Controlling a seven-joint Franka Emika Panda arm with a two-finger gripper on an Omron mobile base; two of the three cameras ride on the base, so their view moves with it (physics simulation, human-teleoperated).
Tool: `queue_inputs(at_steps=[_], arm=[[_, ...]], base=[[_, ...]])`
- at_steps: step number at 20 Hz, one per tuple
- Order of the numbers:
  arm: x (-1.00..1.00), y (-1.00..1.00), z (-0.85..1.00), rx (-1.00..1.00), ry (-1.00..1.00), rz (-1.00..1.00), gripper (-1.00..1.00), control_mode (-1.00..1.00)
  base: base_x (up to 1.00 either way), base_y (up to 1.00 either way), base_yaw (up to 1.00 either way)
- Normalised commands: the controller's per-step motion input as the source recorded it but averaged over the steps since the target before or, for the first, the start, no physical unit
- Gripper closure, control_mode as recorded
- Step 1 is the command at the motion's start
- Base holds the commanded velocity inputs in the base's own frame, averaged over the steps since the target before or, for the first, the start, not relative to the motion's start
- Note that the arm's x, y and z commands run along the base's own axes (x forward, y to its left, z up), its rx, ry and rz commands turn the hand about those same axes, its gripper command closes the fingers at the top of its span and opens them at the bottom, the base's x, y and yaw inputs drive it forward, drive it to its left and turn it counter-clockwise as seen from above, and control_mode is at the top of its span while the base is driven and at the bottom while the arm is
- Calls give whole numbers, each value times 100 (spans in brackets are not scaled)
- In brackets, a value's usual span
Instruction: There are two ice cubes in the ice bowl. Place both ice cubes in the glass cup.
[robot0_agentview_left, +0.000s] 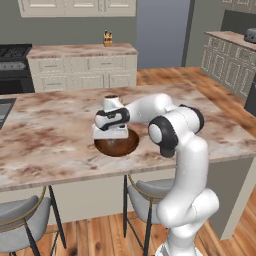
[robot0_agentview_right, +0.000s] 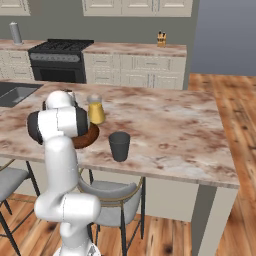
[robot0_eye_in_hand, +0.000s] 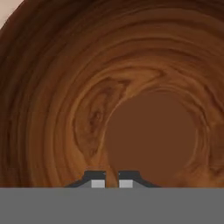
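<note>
At the bottom of the hand view, our gripper is nearly pressed together inside the ice bowl; whether it pinches a cube we cannot tell. We expect the ice to be light, hard and slippery, so we would pinch its flat opposite faces.

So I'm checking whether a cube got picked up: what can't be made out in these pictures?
- Ice cubes: hidden in both base views by the robot's hand over the ice bowl; the hand view shows wood and no cube.
- Gripper: tips nearly together; whether a cube sits between them cannot be told, the bottom edge cuts them off.
- Glass cup: its inside is too dark in the right base view.
</note>
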Motion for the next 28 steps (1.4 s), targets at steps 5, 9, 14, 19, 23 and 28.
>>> queue_inputs(at_steps=[5, 9, 14, 19, 23, 28], arm=[[-7, -38, 71, 9, -24, 0, 100, -100], [0, -65, 51, 10, -12, 0, 100, -100], [0, -94, 18, 7, -3, 0, 100, -100], [0, -94, 5, 2, 0, 0, 100, -100], [8, -87, 15, 1, 0, 0, 100, -100], [11, -77, 13, 1, 0, 0, 100, -100]], base=[[0, 0, 0], [0, 0, 0], [0, 0, 0], [0, 0, 0], [0, 0, 0], [0, 0, 0]])
